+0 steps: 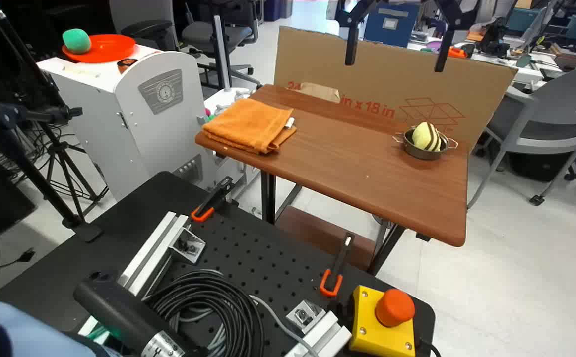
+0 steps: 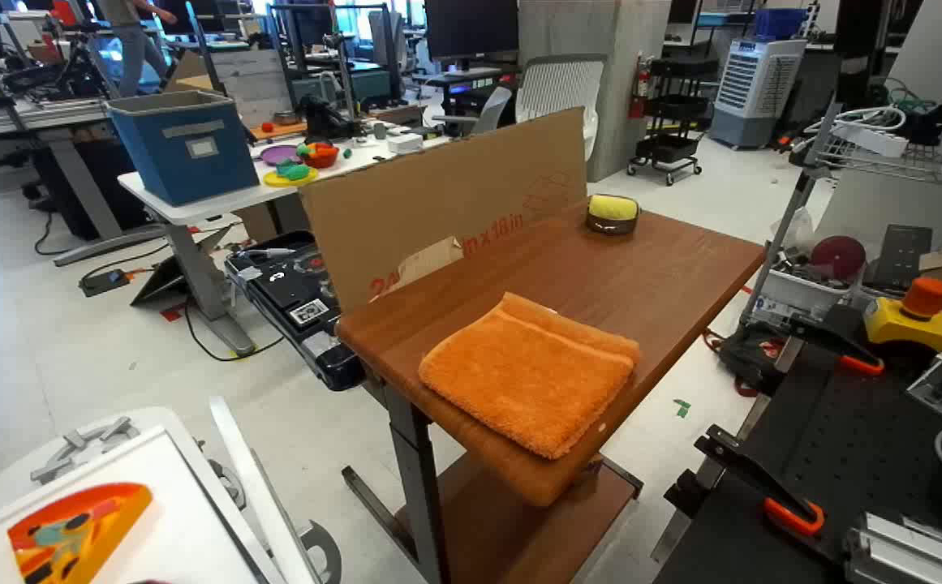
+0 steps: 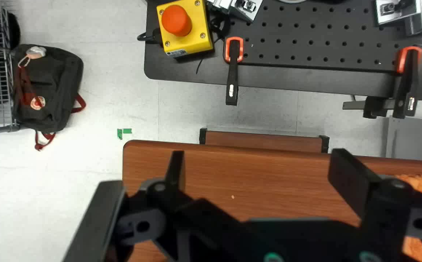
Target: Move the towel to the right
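Room: a pale floor (image 1: 526, 277) is shown, on which a grey chair (image 1: 563, 119) is placed; a blue box-shaped bin (image 2: 182, 154) is seen farther back.
Brown wood-topped bench (image 1: 367, 183): a rectangular surface with rounded corners is carried on dark metal legs (image 1: 268, 198); along one long edge, a large brown cardboard sheet (image 1: 312, 59), printed in red, is stood upright.
Two black fingers (image 1: 351, 47): held spread wide apart and pointed downward at the top of an exterior view; in the wrist view, the brown bench top is framed in the gap between them.
Folded orange cloth towel (image 1: 245, 124): laid flat at one end of the bench, close to the long edge opposite the cardboard sheet; layered, rumpled edges are shown in both exterior views. In the wrist view it is partly hidden by the fingers at the right margin.
Two-handled round metal bowl (image 1: 419, 153): set near the other end of the bench, just beside the cardboard sheet, well apart from the towel; a yellow dark-striped ball (image 1: 421, 136) is held in it.
Black perforated plate (image 1: 268, 272): two black-and-orange clamps (image 1: 214, 198) are fixed at its edge, a coil of black cable (image 1: 203, 282) is laid over it, and a yellow box (image 1: 377, 337) with a red button (image 1: 395, 306) is set nearby.
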Tool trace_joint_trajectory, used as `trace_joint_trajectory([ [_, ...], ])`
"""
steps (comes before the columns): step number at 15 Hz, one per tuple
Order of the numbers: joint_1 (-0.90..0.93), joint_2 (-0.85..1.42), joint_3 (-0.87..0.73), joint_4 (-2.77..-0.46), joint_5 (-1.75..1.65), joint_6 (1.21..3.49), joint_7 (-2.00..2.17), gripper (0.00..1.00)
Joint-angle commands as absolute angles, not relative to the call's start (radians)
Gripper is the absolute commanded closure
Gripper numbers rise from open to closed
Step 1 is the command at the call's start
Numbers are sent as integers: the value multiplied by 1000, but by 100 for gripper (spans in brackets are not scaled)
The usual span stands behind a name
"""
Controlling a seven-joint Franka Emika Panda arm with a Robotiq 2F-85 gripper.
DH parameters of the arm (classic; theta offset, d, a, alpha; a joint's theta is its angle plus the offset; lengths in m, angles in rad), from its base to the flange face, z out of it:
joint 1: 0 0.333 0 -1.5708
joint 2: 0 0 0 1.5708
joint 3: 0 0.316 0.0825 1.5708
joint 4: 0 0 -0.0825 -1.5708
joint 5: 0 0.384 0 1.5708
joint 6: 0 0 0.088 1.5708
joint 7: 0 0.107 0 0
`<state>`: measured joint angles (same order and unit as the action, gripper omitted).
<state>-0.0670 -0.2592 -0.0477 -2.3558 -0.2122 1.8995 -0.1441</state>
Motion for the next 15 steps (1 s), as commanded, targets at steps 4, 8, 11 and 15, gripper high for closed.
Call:
trace_joint_trajectory([
  [4, -61, -259, -53, -2354, -213, 1898, -143, 0],
  [8, -61, -259, -53, -2354, -213, 1898, -143, 0],
  [11, -53, -222, -43, -2349, -214, 1930, -126, 0],
  [15, 3, -124, -3, -2339, -156, 2045, -112, 0],
])
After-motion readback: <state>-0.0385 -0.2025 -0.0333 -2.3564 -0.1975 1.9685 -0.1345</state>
